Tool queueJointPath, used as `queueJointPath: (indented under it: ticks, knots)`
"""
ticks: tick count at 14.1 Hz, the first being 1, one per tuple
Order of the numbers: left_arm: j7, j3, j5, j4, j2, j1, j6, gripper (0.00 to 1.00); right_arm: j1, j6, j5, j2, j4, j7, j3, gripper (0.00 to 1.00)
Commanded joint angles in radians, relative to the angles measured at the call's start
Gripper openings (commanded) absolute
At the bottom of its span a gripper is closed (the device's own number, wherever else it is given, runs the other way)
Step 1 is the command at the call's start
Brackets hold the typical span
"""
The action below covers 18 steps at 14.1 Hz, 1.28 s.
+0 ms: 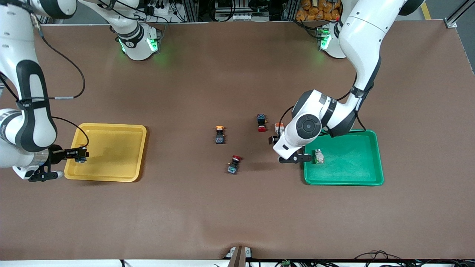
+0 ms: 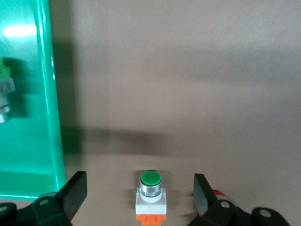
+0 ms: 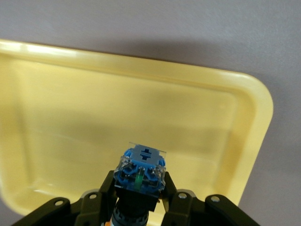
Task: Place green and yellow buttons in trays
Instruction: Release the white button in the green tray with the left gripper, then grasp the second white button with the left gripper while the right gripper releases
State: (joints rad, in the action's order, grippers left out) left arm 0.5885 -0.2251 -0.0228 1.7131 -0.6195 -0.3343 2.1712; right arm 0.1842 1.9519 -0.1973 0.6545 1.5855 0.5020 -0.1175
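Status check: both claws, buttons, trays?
Right claw shut on yellow button over yellow tray. Left claw open around green button beside green tray. Nothing blocking.

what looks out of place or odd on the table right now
Nothing stands out. The switches on the table, such as the orange-capped switch, simply lie on their sides, unsorted. The right end effector holds a switch over the yellow tray; the left end effector straddles a green switch.

White green-capped button [image 1: 318,156] in green tray [image 1: 371,181]; another [image 2: 151,196] beside it.
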Motion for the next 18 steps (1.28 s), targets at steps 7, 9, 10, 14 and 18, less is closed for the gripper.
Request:
queueJointPath:
  ticks: [7, 9, 10, 14, 18]
  knots:
    - [0.066, -0.019, -0.023, 0.187, 0.058, -0.042, 0.096, 1.00, 0.001, -0.014, 0.013, 0.002, -0.022, 0.016, 0.024, 1.00]
    - [0.065, -0.019, -0.023, 0.226, 0.067, -0.034, 0.134, 1.00, -0.005, -0.039, 0.010, -0.006, -0.041, 0.013, 0.027, 1.00]
    - [0.066, -0.019, -0.023, 0.240, 0.072, -0.034, 0.148, 1.00, -0.005, -0.091, 0.006, -0.012, -0.061, 0.013, 0.032, 1.00]
    - [0.066, -0.020, -0.023, 0.241, 0.069, -0.042, 0.151, 0.41, -0.061, -0.351, -0.002, -0.058, -0.200, 0.004, 0.042, 1.00]
    - [0.070, -0.020, -0.022, 0.234, 0.083, -0.039, 0.141, 0.00, -0.123, -0.434, -0.150, -0.124, -0.206, -0.028, 0.042, 1.00]
